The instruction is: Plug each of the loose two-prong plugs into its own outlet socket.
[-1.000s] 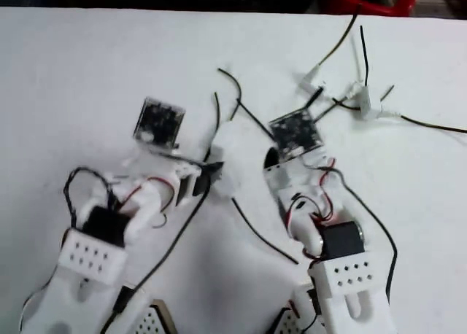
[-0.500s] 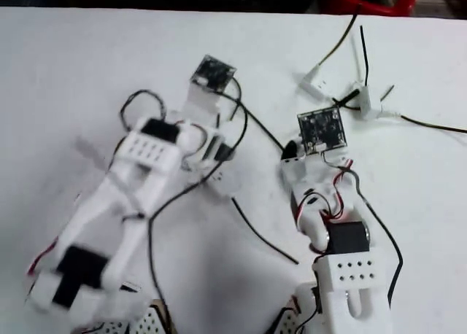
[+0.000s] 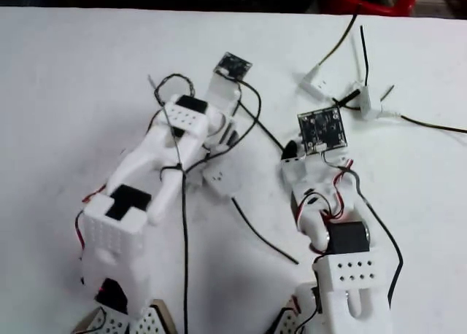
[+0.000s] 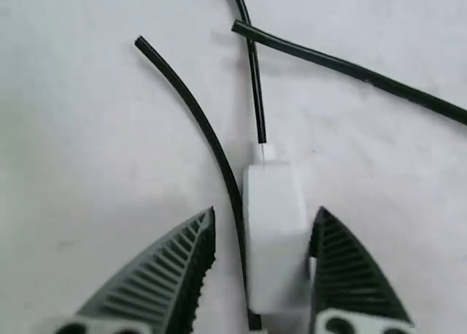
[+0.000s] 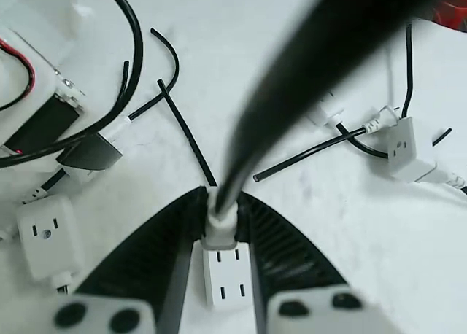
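A white two-prong plug (image 4: 273, 232) lies on the table with a thin black cable running from its end. My left gripper (image 4: 265, 214) is open and low over it, the plug between the fingers and close against one finger (image 4: 343, 268). From above, the left gripper (image 3: 219, 146) sits mid-table beside a white outlet block (image 3: 217, 179). My right gripper (image 5: 222, 195) is shut on another white plug (image 5: 219, 224) whose thick black cable rises toward the camera. A slotted outlet face (image 5: 228, 276) sits right behind that plug, between the fingers. Overhead, the right gripper (image 3: 290, 153) is right of centre.
A second outlet block (image 5: 47, 235) lies near the left arm. A third outlet (image 3: 368, 101) with cables rests at the far right, a white plug (image 3: 314, 79) beside it. Loose black cable ends (image 3: 263, 239) cross the middle. The far left of the table (image 3: 73, 79) is bare.
The left arm has swung from the near left forward to the table's middle, its gripper now over the plug. The right arm edged to the right a second ago and has since stayed still.
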### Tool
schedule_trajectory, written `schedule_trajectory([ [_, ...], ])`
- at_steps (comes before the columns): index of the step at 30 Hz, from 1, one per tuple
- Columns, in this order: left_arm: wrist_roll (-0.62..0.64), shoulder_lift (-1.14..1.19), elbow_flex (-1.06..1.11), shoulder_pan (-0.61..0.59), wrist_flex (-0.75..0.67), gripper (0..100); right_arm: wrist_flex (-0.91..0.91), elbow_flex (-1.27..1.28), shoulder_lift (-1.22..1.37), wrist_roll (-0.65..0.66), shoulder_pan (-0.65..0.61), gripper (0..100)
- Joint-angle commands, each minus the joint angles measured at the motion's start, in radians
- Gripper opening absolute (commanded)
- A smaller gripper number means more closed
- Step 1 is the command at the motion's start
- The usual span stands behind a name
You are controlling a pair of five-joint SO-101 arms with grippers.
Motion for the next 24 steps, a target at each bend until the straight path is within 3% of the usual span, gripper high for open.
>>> schedule_trajectory([
  [1, -0.081, -0.001, -0.055, -0.004, 0.011, 10, -0.018, -0.009, -0.018, -0.002, 0.004, 1.8],
  [6, -0.094, -0.11, -0.075, -0.008, 0.109, 2, -0.018, -0.009, -0.018, -0.002, 0.002, 1.8],
  [15, -0.097, -0.288, -0.071, -0.093, 0.252, 2, -0.018, -0.008, -0.018, -0.002, 0.002, 1.8],
  [24, -0.224, -0.2, 0.144, -0.171, 0.08, 5, -0.031, 0.009, -0.018, 0.0, -0.001, 1.8],
])
